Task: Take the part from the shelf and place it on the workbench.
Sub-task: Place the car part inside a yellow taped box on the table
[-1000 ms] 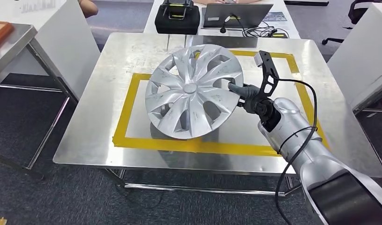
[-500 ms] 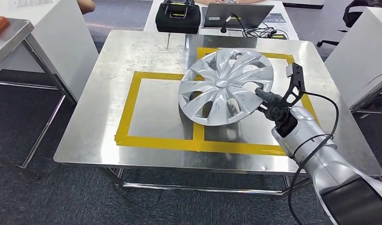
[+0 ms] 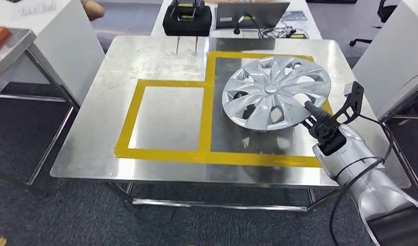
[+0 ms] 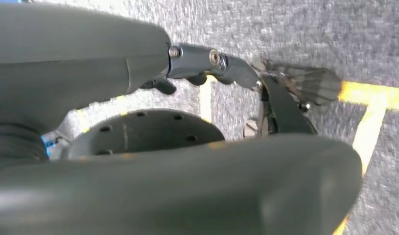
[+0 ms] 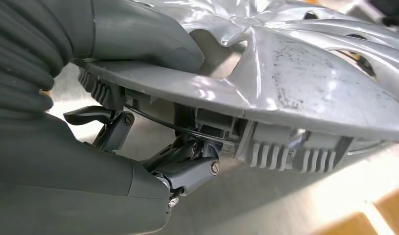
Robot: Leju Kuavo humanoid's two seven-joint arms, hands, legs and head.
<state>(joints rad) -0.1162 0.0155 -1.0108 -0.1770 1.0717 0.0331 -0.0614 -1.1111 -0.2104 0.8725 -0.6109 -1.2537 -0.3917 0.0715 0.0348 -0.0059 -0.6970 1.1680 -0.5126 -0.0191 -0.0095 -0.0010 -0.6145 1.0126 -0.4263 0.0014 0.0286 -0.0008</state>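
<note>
- While the right hand (image 3: 319, 120) gripped the near right rim of the silver wheel cover (image 3: 276, 92), thumb on top and fingers under, the cover was tilted, its near edge up off the workbench (image 3: 109, 138).
- Left and far from that hand, the cover lay over the right yellow tape box (image 3: 258, 159).
- Hanging by the floor, the left hand (image 4: 246, 73) held nothing, but I could not tell its fingers' spread.

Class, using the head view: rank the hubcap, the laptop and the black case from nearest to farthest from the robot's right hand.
1. Hubcap: gripped at its rim by the right hand.
2. Laptop: beyond the table's far edge.
3. Black case: left of the laptop, farthest.
</note>
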